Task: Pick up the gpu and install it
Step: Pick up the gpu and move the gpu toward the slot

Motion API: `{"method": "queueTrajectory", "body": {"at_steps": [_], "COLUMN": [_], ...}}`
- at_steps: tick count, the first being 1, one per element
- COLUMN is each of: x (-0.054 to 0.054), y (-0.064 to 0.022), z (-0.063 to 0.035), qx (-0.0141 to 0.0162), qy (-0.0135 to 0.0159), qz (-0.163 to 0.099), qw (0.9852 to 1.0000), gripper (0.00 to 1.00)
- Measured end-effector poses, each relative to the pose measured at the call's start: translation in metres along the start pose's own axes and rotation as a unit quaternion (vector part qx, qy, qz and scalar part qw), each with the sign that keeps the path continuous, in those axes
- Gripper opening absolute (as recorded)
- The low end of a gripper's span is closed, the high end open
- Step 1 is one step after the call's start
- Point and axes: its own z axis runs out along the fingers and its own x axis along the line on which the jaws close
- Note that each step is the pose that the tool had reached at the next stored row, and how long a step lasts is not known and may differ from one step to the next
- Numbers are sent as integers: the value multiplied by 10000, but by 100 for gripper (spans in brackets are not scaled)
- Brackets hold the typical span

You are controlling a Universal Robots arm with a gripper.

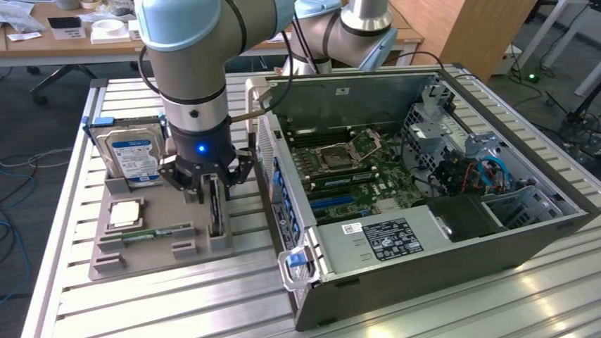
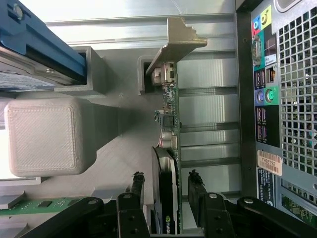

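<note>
End effector [image 1: 214, 191] is hovering half open over the gpu [image 1: 215, 215], which is standing on edge in the grey holder [image 1: 165, 211] on the tabletop [image 1: 169, 310], just beside the computer case [image 1: 423, 282]. Fingers [image 2: 137, 187] are straddling the card with slim gaps either side, gripping nothing. You're wanting them centred and square to the board, clear of the bracket [image 2: 178, 42], before closing.

Your arm [image 1: 188, 63] stands upright at the exterior view's left, the wrist [image 1: 199, 137] vertical, with a blue light on it. The gripper [image 1: 208, 191] points straight down, its two fingers [image 2: 196, 184] partly apart, not pressed together.
</note>
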Motion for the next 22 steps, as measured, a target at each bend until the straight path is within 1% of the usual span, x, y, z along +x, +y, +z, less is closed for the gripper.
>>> {"method": "queueTrajectory", "body": {"at_steps": [5, 6, 12, 13, 15, 16, 22], "x": [0, 0, 0, 0, 0, 0, 0], "y": [0, 0, 0, 0, 0, 0, 0], "z": [0, 0, 0, 0, 0, 0, 0], "qx": [0, 0, 0, 0, 0, 0, 0], "qy": [0, 0, 0, 0, 0, 0, 0], "qz": [0, 0, 0, 0, 0, 0, 0], "qw": [10000, 10000, 10000, 10000, 10000, 10000, 10000], "gripper": [47, 40, 40, 39, 39, 32, 32]}}
